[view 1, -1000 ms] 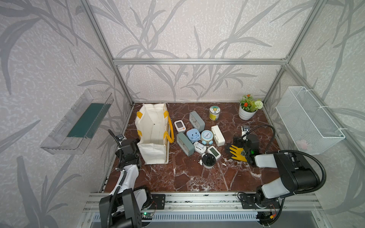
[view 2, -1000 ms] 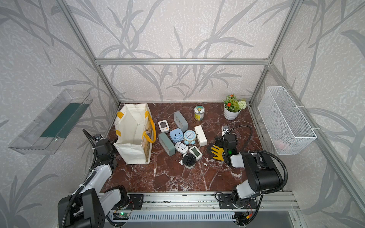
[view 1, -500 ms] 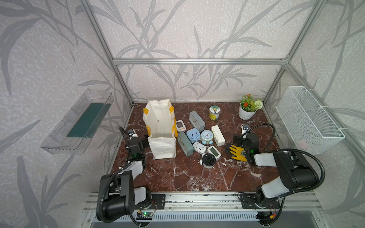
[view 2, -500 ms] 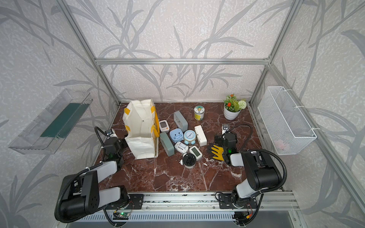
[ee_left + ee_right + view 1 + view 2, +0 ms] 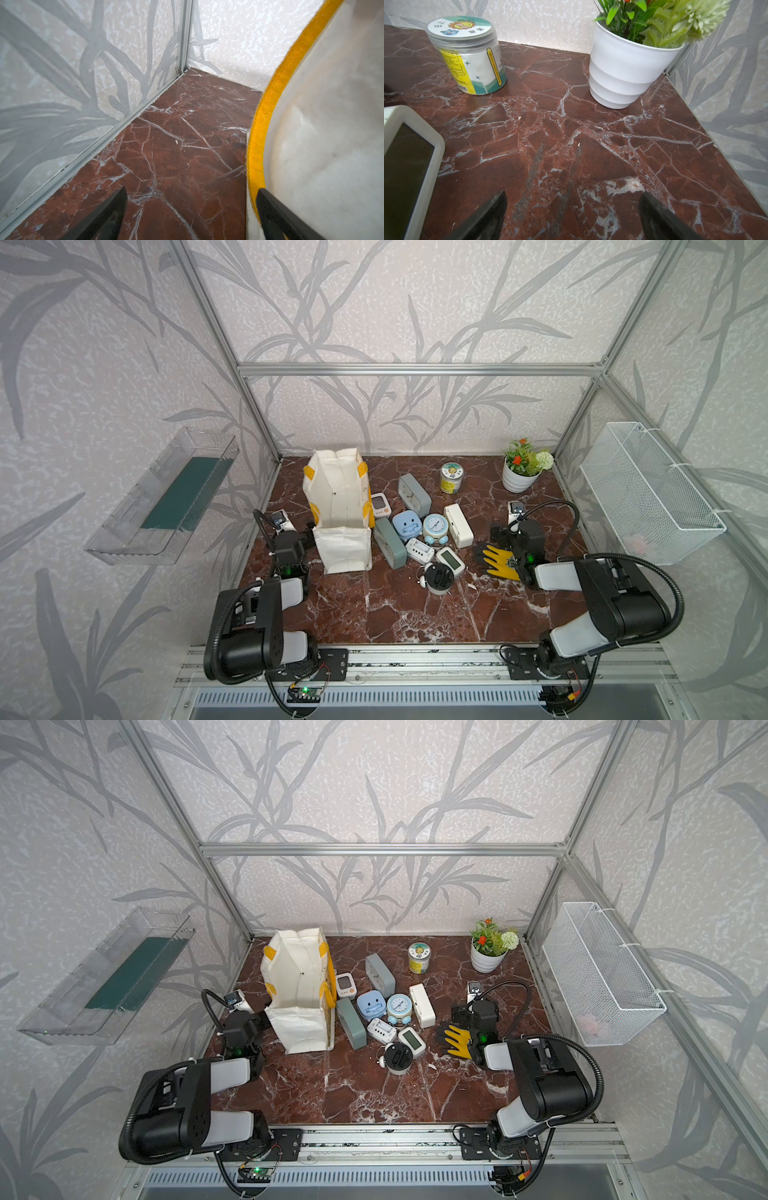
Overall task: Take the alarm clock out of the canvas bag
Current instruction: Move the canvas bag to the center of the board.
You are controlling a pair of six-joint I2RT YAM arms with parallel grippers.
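See bag (image 5: 343, 549) upright at table's (image 5: 415, 614) left rear, mouth up, no clock visible inside; several clocks (image 5: 434, 526) lying just beside it. Judge removal likely done. Note left gripper (image 5: 192, 190) wide by strap (image 5: 270, 104), right gripper (image 5: 573, 194) wide over bare table, both holding nothing.

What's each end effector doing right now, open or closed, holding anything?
Left end effector: open, empty, beside the canvas bag.
Right end effector: open, empty.

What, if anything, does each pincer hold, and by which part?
Nothing. The left pincer stands open beside the canvas bag; the right pincer stands open over the marble tabletop.
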